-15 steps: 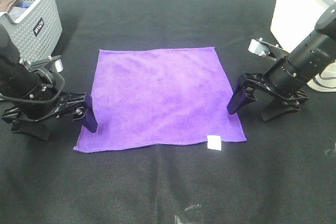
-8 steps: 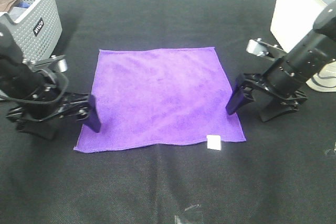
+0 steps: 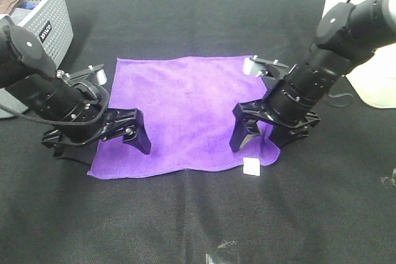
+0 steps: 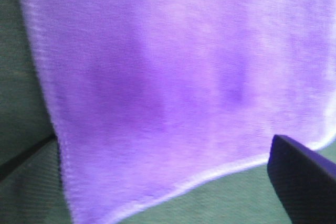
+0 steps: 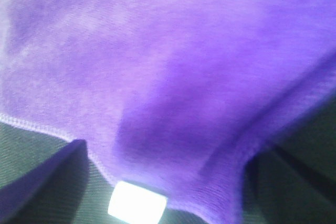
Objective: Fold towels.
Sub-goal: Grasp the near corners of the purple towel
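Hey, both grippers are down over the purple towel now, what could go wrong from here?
1. The right gripper straddles the towel edge near the white tag, where the cloth looks rucked; closing may pinch a bunch and skew the fold.
2. The left gripper sits away from its near corner, so that corner might droop or lag.
3. Either gripper could catch the black table cover too.

- A bright purple square microfibre cloth (image 3: 185,103) lies spread out, with a small white tag (image 3: 252,167) at its near-right corner.
- The left gripper (image 3: 99,142) straddles its left edge and the right gripper (image 3: 266,137) its right edge, both with jaws spread.
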Controlling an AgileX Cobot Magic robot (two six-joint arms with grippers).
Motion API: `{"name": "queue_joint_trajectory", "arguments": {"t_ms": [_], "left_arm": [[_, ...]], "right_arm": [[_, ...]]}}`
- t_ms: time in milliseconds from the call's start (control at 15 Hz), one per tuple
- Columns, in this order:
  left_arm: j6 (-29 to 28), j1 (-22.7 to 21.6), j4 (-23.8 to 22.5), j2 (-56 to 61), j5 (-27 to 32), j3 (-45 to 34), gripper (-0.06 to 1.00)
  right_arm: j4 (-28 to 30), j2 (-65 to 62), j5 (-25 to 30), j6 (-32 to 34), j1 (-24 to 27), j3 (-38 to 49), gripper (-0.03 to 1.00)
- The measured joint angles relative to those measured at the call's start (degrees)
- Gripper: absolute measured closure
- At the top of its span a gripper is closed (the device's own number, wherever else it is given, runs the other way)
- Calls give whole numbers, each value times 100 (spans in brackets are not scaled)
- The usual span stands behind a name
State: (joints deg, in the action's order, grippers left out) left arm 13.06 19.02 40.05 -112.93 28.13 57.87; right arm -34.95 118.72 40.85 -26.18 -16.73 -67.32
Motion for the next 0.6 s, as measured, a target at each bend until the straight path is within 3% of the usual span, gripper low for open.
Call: {"name": "queue_joint_trajectory", "arguments": {"t_ms": [200, 333, 400, 600], "left_arm": [[166, 86, 332, -29, 17, 0, 6], [178, 97, 378, -46, 17, 0, 17], [178, 97, 378, -46, 17, 0, 17], [178, 97, 384, -86, -11, 0, 39]], "right_arm": [[17, 17, -11, 40, -34, 0, 26], [17, 46, 6, 52, -40, 11, 32], [17, 46, 6, 52, -40, 11, 32], [17, 63, 6, 52, -40, 17, 44]]}}
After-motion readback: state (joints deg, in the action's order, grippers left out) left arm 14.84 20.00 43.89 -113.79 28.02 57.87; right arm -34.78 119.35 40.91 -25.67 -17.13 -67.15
